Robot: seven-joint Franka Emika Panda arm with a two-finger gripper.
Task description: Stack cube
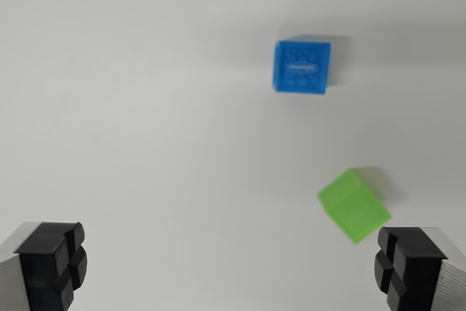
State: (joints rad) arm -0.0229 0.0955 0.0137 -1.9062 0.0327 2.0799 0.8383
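In the wrist view, the gripper (231, 267) has its black fingers (52, 261) spread wide apart with nothing between them. A blue cube (301, 67) sits on the white desk (131, 107) toward the upper right. A green cube (354, 205) lies well apart below it, just beside the finger on the wrist view's right.

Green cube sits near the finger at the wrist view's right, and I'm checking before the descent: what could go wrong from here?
The green cube lies almost under that finger, not centred in the open gripper, so descending might knock it. It is also turned diagonally, so the pads could close on corners.
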